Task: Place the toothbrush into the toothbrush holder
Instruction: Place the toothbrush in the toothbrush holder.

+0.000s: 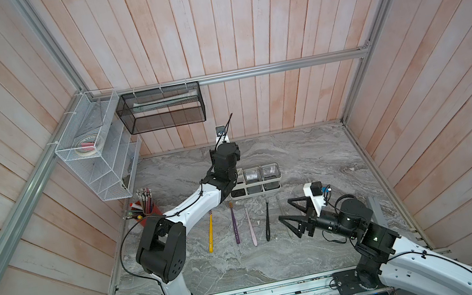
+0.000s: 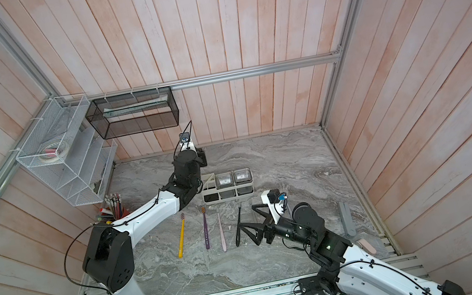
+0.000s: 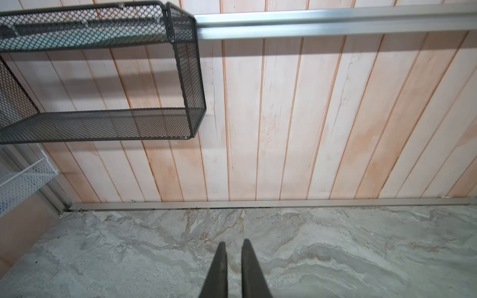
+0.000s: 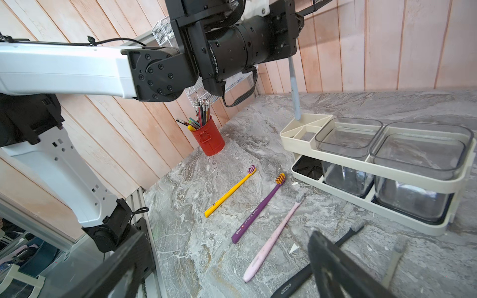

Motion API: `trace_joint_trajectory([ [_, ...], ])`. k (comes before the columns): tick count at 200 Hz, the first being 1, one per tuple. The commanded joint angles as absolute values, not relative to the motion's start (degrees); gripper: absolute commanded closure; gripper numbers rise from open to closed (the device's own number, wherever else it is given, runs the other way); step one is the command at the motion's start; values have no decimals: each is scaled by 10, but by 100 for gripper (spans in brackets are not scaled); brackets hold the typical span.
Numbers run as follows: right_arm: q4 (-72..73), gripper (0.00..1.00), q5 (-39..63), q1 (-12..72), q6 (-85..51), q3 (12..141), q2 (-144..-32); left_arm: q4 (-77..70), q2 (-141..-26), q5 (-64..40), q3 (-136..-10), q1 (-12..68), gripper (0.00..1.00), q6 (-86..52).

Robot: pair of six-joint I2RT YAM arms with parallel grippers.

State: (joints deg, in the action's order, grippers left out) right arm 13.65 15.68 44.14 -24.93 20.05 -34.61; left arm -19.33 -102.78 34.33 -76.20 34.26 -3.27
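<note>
Grey marble tabletop (image 1: 310, 148), plank walls around. My left gripper (image 3: 233, 242) is clamped on the pale blue toothbrush (image 4: 294, 90), which hangs upright with its lower end at the rim of the toothbrush holder (image 4: 299, 149), over the divided section. My right gripper (image 1: 284, 210) gapes wide and empty, held well above the table.

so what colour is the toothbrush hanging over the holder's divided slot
The toothbrush is pale grey-blue, clearest in the right wrist view.
</note>
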Motion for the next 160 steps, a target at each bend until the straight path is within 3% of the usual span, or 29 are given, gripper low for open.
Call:
trace_joint_trajectory([
  [1,145,2,161,440,-240,191,-348,-232,-1028,323,-764,344,100,-55],
  [160,163,2,178,440,-246,178,-355,-333,-1026,323,-658,349,100,-68],
])
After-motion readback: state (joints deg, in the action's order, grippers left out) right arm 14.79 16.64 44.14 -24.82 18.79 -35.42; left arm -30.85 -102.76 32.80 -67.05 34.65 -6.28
